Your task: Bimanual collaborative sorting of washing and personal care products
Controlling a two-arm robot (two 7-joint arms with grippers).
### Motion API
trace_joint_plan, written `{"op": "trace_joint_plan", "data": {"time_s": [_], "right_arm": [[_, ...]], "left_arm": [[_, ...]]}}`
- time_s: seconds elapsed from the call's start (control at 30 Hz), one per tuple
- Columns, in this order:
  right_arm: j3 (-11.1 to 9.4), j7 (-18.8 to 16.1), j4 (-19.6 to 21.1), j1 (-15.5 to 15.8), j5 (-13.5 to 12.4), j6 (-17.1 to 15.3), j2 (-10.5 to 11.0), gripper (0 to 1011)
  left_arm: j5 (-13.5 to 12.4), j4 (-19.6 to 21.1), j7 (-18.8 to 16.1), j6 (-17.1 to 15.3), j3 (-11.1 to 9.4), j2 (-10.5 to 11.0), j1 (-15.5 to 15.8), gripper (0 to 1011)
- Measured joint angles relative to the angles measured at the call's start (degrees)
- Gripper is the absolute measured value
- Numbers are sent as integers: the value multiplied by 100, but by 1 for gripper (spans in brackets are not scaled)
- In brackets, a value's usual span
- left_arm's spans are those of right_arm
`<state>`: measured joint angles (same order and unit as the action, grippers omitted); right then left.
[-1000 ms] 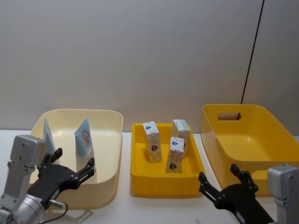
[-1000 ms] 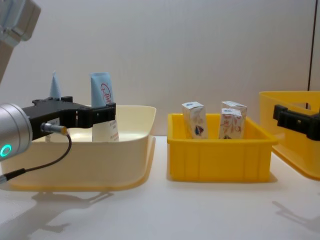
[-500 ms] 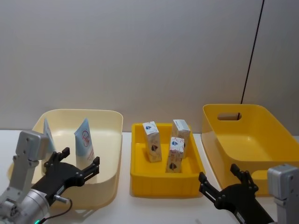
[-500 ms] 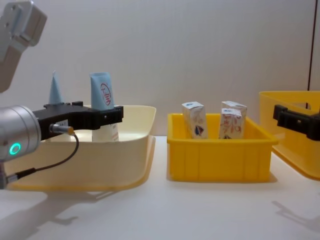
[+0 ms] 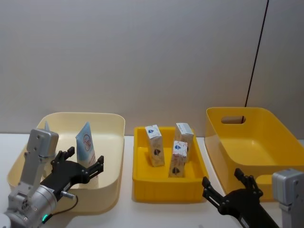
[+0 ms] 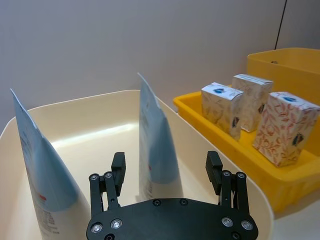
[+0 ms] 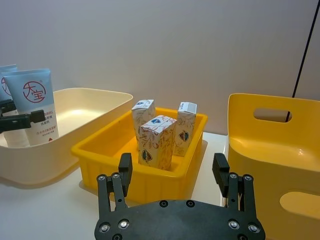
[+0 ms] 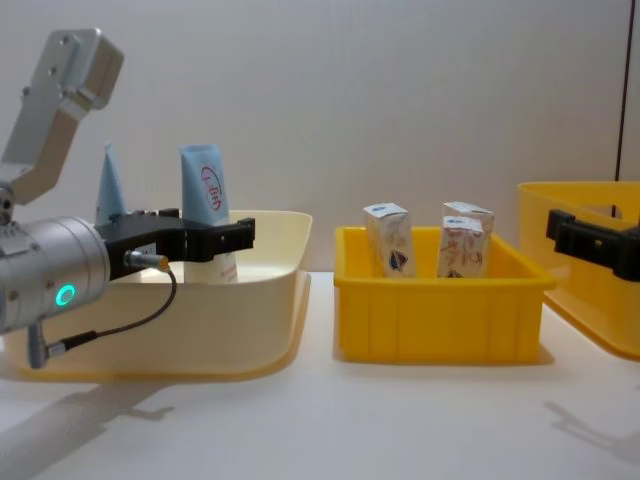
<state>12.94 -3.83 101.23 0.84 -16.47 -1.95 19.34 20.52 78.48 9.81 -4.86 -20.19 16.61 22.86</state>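
**Tubes in the tub, cartons in the tray, both grippers open**

From the head camera, a yellow tray (image 5: 166,189) sat mid-table with three cartons (image 5: 155,145) (image 5: 184,134) (image 5: 178,158) standing in it. Just left of the tray was a cream tub (image 5: 113,142) holding two upright light-blue tubes (image 5: 86,141) (image 5: 46,127). Right of the tray stood a yellow bin (image 5: 247,142) with a handle slot. The left gripper (image 5: 85,156) reached over the tub's near rim, left of the tray, fingers spread wide around the tube nearer the tray. The right gripper (image 5: 222,178) hung open and holding nothing, in front of the gap between tray and bin.

The left wrist camera showed the left gripper (image 6: 166,165) wide open. The tube nearer the tray (image 6: 155,145) stood in line with the gap between its fingers, just past the fingertips. Whether either finger touched it could not be told.

In the right wrist view, the right gripper (image 7: 172,167) was spread wide and empty on the near side of the tray (image 7: 150,186), well apart from the cartons (image 7: 158,140).

Seen from the chest, the left gripper (image 8: 215,235) crossed in front of the lower part of the tube nearer the tray (image 8: 205,195), above the tub's rim. The right gripper (image 8: 562,232) hovered right of the tray (image 8: 440,320), above the table (image 8: 400,420).
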Motion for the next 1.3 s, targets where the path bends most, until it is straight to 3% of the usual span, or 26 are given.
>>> {"op": "trace_joint_plan", "data": {"time_s": [0.17, 0.3, 0.57, 0.67, 0.87, 1.3], "right_arm": [[0, 0, 0, 0, 0, 0, 0, 1001], [0, 0, 0, 0, 0, 0, 0, 1001], [0, 0, 0, 0, 0, 0, 0, 1001], [0, 0, 0, 0, 0, 0, 0, 1001], [0, 0, 0, 0, 0, 0, 0, 1001], [0, 0, 0, 0, 0, 0, 0, 1001]], "left_arm": [[-74, -284, -7, 48, -14, -74, 170, 1003], [-119, -450, -14, 77, -21, -121, 270, 938], [-179, -682, -27, 113, -32, -185, 409, 732], [-192, -734, -29, 124, -34, -199, 441, 593], [-207, -790, -31, 134, -36, -217, 476, 430], [-119, -628, 174, 419, 74, -216, 402, 312]]}}
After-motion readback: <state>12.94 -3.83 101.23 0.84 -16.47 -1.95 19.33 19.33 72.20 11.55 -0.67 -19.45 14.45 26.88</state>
